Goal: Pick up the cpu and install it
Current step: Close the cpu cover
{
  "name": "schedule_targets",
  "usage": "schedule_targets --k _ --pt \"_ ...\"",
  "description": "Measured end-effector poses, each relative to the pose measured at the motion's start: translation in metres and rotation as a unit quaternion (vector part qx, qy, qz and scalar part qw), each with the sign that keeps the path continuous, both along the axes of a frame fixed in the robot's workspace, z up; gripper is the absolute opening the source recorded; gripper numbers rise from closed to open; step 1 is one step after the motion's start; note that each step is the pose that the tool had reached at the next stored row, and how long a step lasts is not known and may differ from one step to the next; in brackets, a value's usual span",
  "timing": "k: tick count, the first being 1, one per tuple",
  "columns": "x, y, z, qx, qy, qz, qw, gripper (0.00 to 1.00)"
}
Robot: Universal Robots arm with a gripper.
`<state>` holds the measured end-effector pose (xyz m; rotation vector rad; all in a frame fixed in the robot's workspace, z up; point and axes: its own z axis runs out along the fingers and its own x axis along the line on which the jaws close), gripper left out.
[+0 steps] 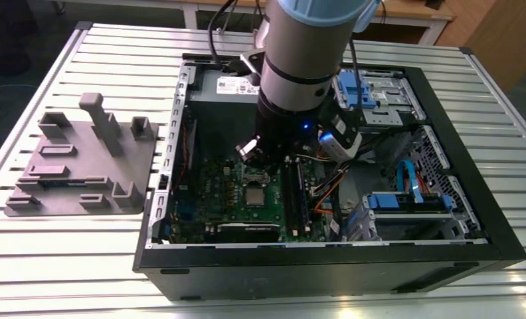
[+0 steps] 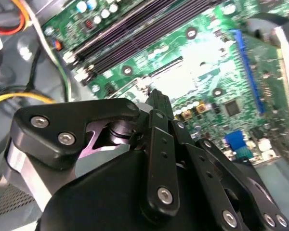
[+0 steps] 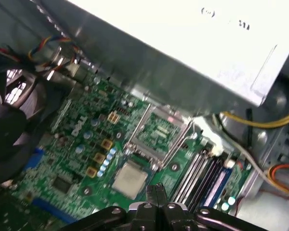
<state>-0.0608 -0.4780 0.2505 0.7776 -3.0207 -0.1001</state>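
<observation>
One cpu (image 1: 256,195) lies flat on the motherboard (image 1: 212,179) inside the open computer case (image 1: 334,266) in the exterior view, just beside my arm. In the first wrist view my jaws, pressed together and empty, hover near the cpu (image 3: 129,178), beside the open socket frame (image 3: 157,130).

We see the cpu (image 3: 129,179) with a dull, brushed silvery metal top, lying on the glossy green circuit board (image 3: 82,144) beside the bright metal socket frame (image 3: 159,130). The pincer (image 3: 156,199) looks like matt black plastic or coated metal with shiny steel screw heads, and the arm (image 1: 307,60) above it has a smooth satin grey shell. The computer case (image 1: 334,269) is matt black painted metal, standing on a surface (image 1: 68,266) of ribbed, pale bare aluminium beside a matt grey plastic holder (image 1: 77,166).
</observation>
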Motion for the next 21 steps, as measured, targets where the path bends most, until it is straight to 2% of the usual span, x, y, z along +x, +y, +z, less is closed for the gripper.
schedule_targets --k 1,3,5,7,10,11,15,16,18,21 --pt "0.0000 0.0001 -0.0009 0.0016 -0.0001 0.004 0.99999 0.11" --pt "-0.0001 0.0000 -0.0018 0.0015 -0.0001 0.020 0.99979 0.11" --pt "0.0000 0.0000 -0.0028 0.0015 -0.0001 0.039 0.99923 0.11" --pt "0.0000 0.0000 -0.0037 0.0015 -0.0003 0.057 0.99837 0.11" --pt "0.0000 0.0000 -0.0045 0.0015 -0.0015 0.082 0.99662 0.11" --pt "0.0000 -0.0001 -0.0047 0.0060 -0.0023 0.085 0.99633 0.11" --pt "0.0000 0.0000 -0.0047 0.0418 -0.0055 0.087 0.99530 0.11" --pt "0.0000 0.0000 -0.0050 0.0473 -0.0057 0.089 0.99486 0.11" --pt "0.0000 0.0000 -0.0065 0.0479 -0.0050 0.107 0.99313 0.11" --pt "0.0000 0.0000 -0.0087 0.0479 -0.0037 0.133 0.98989 0.11"
